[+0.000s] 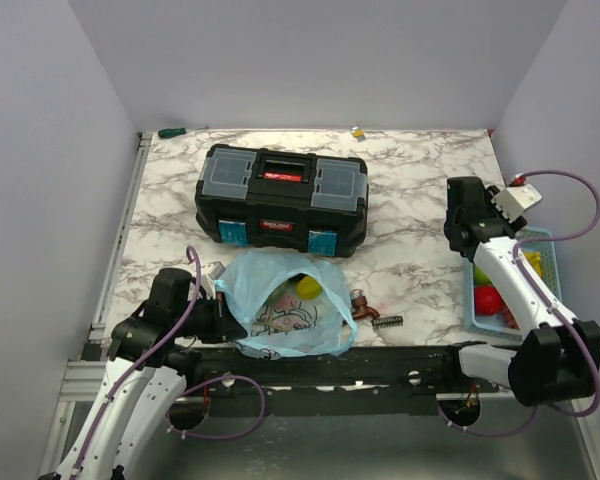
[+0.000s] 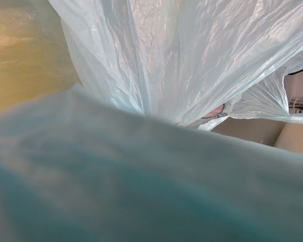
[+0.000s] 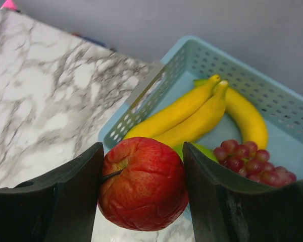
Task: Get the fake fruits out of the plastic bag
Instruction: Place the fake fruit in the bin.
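Open lane right of centre, near-centre crowded.
Bare surface (image 1: 415,250) between toolbox (image 1: 282,197) and basket (image 1: 552,262) at the right edge, plus a strip along the left edge. Plastic bag (image 1: 285,300) fills near-centre, right up against the toolbox front. Spring (image 1: 387,321) and small brown part (image 1: 359,303) lie just right of it. Basket mostly taken by bananas (image 3: 202,113) and grapes (image 3: 250,161); right fingers (image 3: 55,201), clamped on apple (image 3: 141,184), hang over its rim.

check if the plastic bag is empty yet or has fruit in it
Not empty. In the top view the plastic bag lies with its mouth open, and a yellow fruit shows inside it.
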You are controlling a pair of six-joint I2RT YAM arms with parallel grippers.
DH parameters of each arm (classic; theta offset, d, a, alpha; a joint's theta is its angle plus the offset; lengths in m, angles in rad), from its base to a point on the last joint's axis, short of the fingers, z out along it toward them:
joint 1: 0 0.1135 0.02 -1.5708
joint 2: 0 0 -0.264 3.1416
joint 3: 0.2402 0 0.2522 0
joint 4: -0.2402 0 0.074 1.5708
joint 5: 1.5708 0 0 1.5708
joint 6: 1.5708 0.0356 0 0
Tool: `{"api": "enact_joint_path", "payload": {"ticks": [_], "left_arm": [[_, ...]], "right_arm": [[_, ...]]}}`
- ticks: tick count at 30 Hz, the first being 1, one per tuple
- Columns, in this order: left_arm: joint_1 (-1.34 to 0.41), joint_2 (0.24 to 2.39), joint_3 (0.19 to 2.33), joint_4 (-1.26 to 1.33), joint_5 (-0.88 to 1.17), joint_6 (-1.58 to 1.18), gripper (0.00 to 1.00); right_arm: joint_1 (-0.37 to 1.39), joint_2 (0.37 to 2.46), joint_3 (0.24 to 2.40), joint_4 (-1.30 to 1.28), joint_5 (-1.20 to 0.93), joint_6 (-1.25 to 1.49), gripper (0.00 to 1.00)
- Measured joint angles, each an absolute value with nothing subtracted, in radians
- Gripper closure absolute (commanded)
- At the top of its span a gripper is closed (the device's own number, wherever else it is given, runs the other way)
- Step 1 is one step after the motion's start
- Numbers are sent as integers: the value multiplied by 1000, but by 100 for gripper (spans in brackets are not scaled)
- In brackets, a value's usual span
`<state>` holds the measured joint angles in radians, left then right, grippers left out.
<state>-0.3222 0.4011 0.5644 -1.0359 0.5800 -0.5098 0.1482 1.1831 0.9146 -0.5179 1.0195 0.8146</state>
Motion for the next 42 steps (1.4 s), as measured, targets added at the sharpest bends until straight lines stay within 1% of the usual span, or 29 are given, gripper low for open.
{"api": "enact_joint_path", "payload": {"ticks": [6, 11, 14, 15, 17, 18, 21, 23, 25, 27, 28, 30, 31, 38, 42], "left_arm": [[-322, 405, 564, -1036, 590, -500, 100], [-322, 409, 564, -1036, 598, -494, 100], [-322, 409, 564, -1036, 601, -493, 100], [-322, 409, 564, -1036, 602, -493, 100], [-322, 409, 564, -1036, 603, -493, 100], [-322, 409, 564, -1036, 603, -493, 100], [-322, 408, 564, -1036, 603, -493, 100], [-322, 406, 564, -1036, 604, -493, 100], [-322, 406, 564, -1036, 603, -493, 100], [-322, 406, 564, -1036, 604, -493, 100], [-322, 406, 564, -1036, 604, -493, 100], [-322, 406, 564, -1036, 604, -493, 100], [-322, 406, 564, -1036, 604, -493, 100], [-322, 406, 564, -1036, 604, -493, 100], [-322, 408, 564, -1036, 606, -490, 100]], "right_arm": [[59, 1287, 948, -522, 1168, 815, 99], [-70, 1332, 939, -510, 1169, 819, 99], [-141, 1347, 919, -494, 1126, 822, 93], [-163, 1354, 912, -487, 1105, 823, 90], [-197, 1369, 900, -476, 1060, 823, 81], [-210, 1377, 897, -471, 1042, 823, 80], [-222, 1402, 896, -463, 994, 822, 71], [-222, 1412, 896, -457, 963, 819, 67], [-221, 1417, 900, -456, 935, 812, 66], [-222, 1418, 908, -455, 921, 810, 54], [-222, 1417, 910, -450, 919, 810, 46], [-222, 1417, 910, -439, 910, 808, 27], [-222, 1417, 910, -435, 904, 807, 25], [-222, 1417, 910, -427, 886, 793, 25], [-222, 1398, 910, -428, 870, 785, 29]]}}
